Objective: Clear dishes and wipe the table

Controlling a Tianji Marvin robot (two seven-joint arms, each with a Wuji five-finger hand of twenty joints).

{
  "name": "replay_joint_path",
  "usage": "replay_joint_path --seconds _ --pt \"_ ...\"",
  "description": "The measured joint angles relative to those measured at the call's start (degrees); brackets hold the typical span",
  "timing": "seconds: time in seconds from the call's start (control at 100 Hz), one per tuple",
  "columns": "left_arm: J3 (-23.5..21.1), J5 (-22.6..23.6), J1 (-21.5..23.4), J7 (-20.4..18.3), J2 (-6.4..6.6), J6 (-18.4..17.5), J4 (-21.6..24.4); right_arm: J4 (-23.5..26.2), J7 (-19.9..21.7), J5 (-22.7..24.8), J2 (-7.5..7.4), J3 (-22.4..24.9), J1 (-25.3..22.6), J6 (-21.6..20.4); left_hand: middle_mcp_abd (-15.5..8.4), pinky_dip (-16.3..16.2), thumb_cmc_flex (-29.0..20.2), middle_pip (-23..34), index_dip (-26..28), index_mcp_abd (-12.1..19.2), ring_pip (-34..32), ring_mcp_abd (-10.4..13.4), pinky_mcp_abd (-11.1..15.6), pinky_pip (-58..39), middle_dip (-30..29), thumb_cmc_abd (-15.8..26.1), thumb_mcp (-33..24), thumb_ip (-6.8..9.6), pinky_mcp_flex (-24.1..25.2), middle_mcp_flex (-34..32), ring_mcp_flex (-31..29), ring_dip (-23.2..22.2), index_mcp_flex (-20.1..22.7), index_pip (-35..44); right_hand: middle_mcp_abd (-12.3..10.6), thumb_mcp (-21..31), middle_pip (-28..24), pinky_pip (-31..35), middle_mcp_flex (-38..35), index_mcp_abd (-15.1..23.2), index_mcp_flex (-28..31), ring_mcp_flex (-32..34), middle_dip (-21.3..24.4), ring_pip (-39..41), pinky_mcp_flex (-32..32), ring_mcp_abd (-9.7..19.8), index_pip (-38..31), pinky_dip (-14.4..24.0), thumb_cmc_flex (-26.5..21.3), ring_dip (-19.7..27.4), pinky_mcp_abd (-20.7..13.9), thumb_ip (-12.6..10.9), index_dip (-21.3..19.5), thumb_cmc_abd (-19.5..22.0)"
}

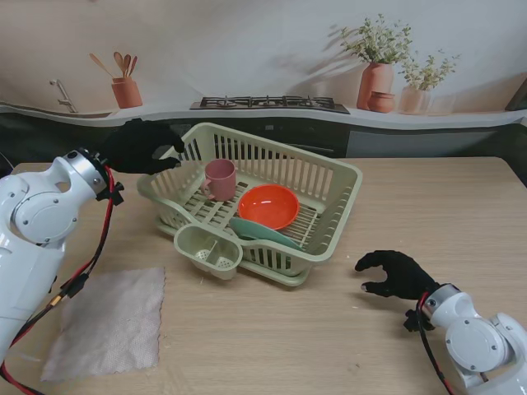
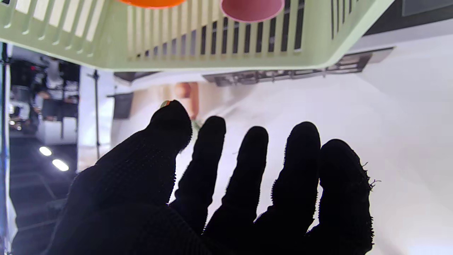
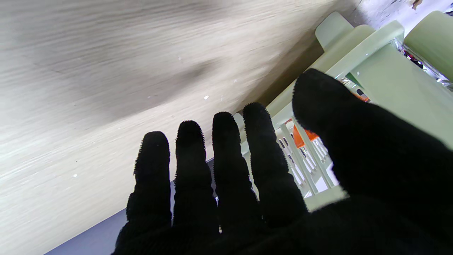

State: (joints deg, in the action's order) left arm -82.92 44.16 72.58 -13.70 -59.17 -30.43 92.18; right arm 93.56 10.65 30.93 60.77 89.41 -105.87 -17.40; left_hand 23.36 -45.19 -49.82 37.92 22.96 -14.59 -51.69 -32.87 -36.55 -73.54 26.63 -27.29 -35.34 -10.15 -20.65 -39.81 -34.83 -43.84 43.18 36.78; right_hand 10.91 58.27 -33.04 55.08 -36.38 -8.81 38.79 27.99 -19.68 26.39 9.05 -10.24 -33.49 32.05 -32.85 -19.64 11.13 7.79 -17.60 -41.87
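One wiping cloth (image 1: 107,322), grey-beige, roughly rectangular with a nubbly weave, lies flat on the wooden table (image 1: 428,206) at the near left. Right hand (image 1: 397,274), black knit glove, rests low over the table at the near right, fingers curled loosely and parted, grasping nothing; the wrist view shows its fingers (image 3: 191,166) spread above the wood grain. One pale green plastic dish rack (image 1: 333,218) with slatted walls stands mid-table, a small cutlery cup (image 1: 209,251) clipped to its near-left corner. Inside the rack: one orange bowl (image 1: 268,206), round and glossy; one green plate (image 1: 265,233) partly beneath it; one pink mug (image 1: 220,178) standing upright toward the rack's left. Left hand (image 1: 142,146), also gloved, is at the rack's far-left rim, fingers extended and apart per the wrist view, released; contact with the rim cannot be confirmed
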Motion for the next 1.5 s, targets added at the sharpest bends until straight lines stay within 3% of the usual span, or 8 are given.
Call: replay_joint_path --seconds 0.3,0.5,0.54,0.57,0.91,1.5 --pt "-7.4 3.5 8.2 5.5 -0.08 -4.1 3.3 0.1 0.7 -0.1 -0.06 -0.5 -0.1 1.3 0.0 0.0 -0.7 0.0 0.0 0.0 0.0 0.0 0.0 0.0 0.0 0.6 1.2 0.0 0.0 0.0 0.0 0.0 0.0 0.0 0.0 0.0 0.0 0.0 0.0 0.0 0.0 0.0 0.0 0.0 0.0 0.0 0.0 0.0 0.0 0.0 0.0 0.0 0.0 0.0" --pt "-10.9 5.7 13.1 8.7 -0.34 -5.0 5.4 0.1 1.1 -0.1 -0.11 -0.5 -0.1 1.3 0.0 0.0 -0.7 0.1 0.0 0.0 0.0 0.0 0.0 0.0 0.0 0.6 1.2 0.0 0.0 0.0 0.0 0.0 0.0 0.0 0.0 0.0 0.0 0.0 0.0 0.0 0.0 0.0 0.0 0.0 0.0 0.0 0.0 0.0 0.0 0.0 0.0 0.0 0.0 0.0" --pt "-11.5 6.1 14.0 9.8 -0.42 -5.3 5.7 0.1 1.1 -0.1 -0.12 -0.5 -0.1 1.3 0.0 0.0 -0.7 0.1 0.0 0.0 0.0 0.0 0.0 0.0 0.0 0.6 1.2 0.06 0.0 0.0 0.0 0.0 0.0 0.0 0.0 0.0 0.0 0.0 0.0 0.0 0.0 0.0 0.0 0.0 0.0 0.0 0.0 0.0 0.0 0.0 0.0 0.0 0.0 0.0" --pt "-12.0 6.7 14.8 10.9 -0.5 -5.6 5.9 0.1 1.1 0.0 -0.12 -0.5 -0.1 1.3 0.0 0.0 -0.7 0.1 0.0 0.0 0.0 0.0 0.0 0.0 0.0 0.6 1.2 1.14 0.0 0.0 0.0 0.0 0.0 0.0 0.0 0.0 0.0 0.0 0.0 0.0 0.0 0.0 0.0 0.0 0.0 0.0 0.0 0.0 0.0 0.0 0.0 0.0 0.0 0.0" --pt "-18.1 11.1 23.1 19.5 -1.59 -8.2 8.4 0.4 0.7 0.3 -0.1 -0.2 -0.5 1.3 0.0 0.0 -0.7 0.1 0.0 0.0 0.0 0.0 0.0 0.0 0.0 0.6 1.8 1.14 0.0 0.0 0.0 0.0 0.1 0.0 0.0 0.0 0.0 0.0 0.0 0.0 0.0 0.0 0.0 0.0 0.0 0.0 0.0 0.0 0.0 0.0 0.0 0.0 0.0 0.0" --pt "-22.5 18.3 33.4 31.9 -2.55 -7.7 10.3 0.9 -0.7 0.5 0.16 1.9 -0.8 -0.9 0.0 0.0 -0.7 0.1 0.0 -0.1 0.0 0.0 0.2 0.0 0.0 1.4 2.5 1.14 1.0 0.0 0.0 0.0 0.1 -0.7 0.0 0.0 1.0 0.0 1.3 0.0 -2.2 0.0 0.1 -0.2 0.0 0.0 1.0 0.0 0.8 0.1 -0.1 0.0 0.0 0.0"
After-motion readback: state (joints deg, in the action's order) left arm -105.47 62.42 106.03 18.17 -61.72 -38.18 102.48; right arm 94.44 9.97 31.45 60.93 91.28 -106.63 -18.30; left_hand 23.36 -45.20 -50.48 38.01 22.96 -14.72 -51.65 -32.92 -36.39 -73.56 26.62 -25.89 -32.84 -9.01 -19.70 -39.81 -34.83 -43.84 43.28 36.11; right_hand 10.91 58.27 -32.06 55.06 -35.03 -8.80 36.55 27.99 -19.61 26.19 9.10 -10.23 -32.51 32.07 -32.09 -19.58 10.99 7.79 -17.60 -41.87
